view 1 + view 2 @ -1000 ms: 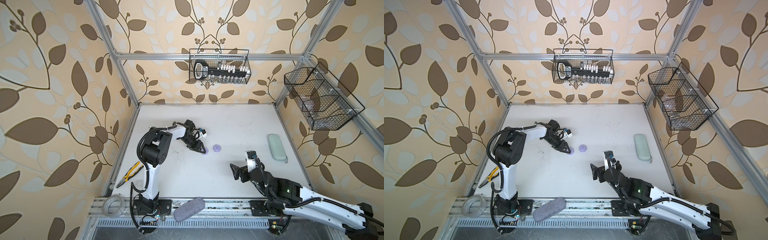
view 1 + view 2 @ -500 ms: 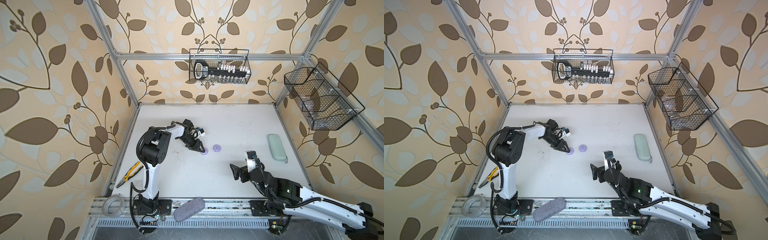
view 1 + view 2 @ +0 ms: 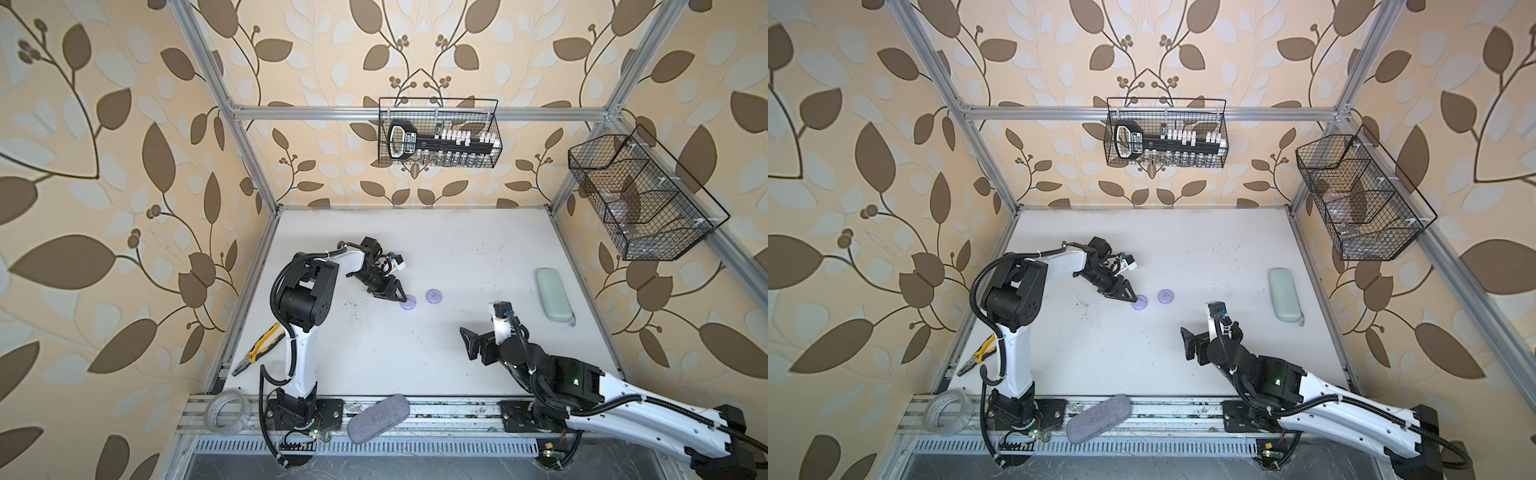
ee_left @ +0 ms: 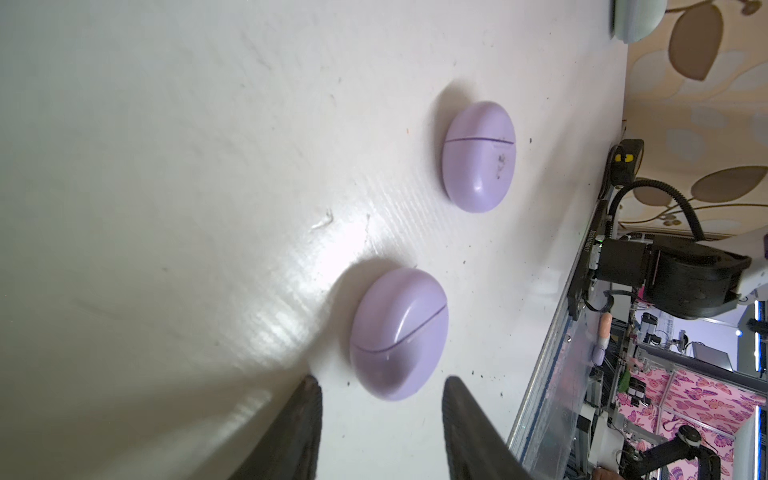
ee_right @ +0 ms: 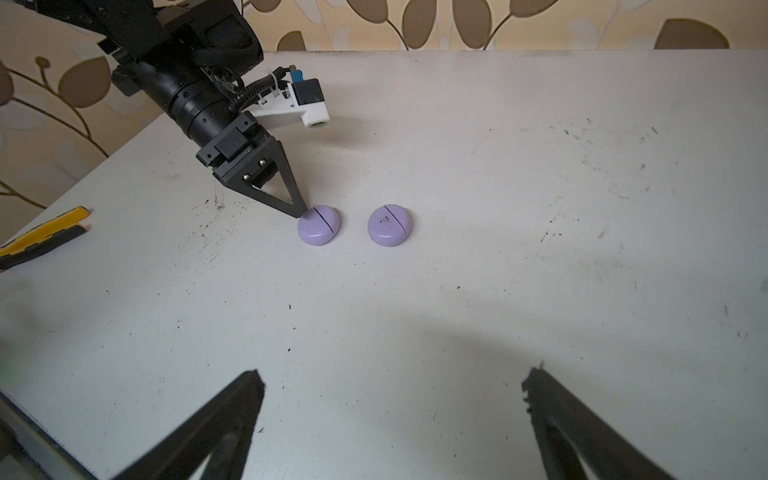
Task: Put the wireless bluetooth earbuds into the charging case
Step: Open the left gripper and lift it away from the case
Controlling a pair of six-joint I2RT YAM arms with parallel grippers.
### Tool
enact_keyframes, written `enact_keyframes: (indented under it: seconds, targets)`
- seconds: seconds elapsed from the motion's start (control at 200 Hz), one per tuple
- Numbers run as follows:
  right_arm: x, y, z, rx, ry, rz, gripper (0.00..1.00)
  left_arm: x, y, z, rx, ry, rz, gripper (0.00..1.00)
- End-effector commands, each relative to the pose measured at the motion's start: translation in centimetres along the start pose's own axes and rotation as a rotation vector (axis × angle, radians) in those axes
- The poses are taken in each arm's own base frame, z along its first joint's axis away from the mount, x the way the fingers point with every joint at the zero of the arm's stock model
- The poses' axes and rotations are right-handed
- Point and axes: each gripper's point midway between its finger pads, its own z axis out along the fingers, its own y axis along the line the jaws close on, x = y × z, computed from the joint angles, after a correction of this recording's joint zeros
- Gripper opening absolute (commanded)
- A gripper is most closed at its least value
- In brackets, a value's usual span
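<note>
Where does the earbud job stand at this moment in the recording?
Looks done: no loose earbuds show, and both round lavender plastic cases, the left case and the right case, lie shut on the white table; their contents are hidden. In hand: nothing. The left gripper is open at the left case's edge; the right gripper hangs open, apart. Left: seemingly only withdrawing.
</note>
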Motion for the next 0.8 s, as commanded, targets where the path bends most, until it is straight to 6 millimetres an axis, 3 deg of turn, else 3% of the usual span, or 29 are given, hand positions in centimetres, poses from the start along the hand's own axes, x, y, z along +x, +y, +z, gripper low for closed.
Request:
enact_keyframes:
  seconds: [0.0, 0.245, 0.31, 0.41, 0.795]
  targets:
    - [0.1, -0.3, 0.1, 0.021, -0.008, -0.015, 1.00, -0.4, -0.3, -1.7, -0.012, -0.014, -0.003, 0.48]
    - [0.1, -0.4, 0.1, 0.026, -0.009, -0.013, 1.00, 0.2, -0.5, -3.5, -0.019, -0.035, 0.019, 0.57]
    - [0.0, -0.4, 0.1, 0.028, -0.010, -0.011, 1.00, 0.4, -0.3, -4.0, -0.038, -0.040, 0.019, 0.72]
    - [0.1, -0.5, 0.1, 0.033, -0.008, -0.012, 1.00, 0.7, -0.2, -5.0, -0.051, -0.062, 0.026, 0.74]
    - [0.0, -1.7, 0.7, 0.067, 0.025, 0.028, 1.00, 1.1, 0.0, -11.3, -0.131, -0.224, 0.041, 0.97]
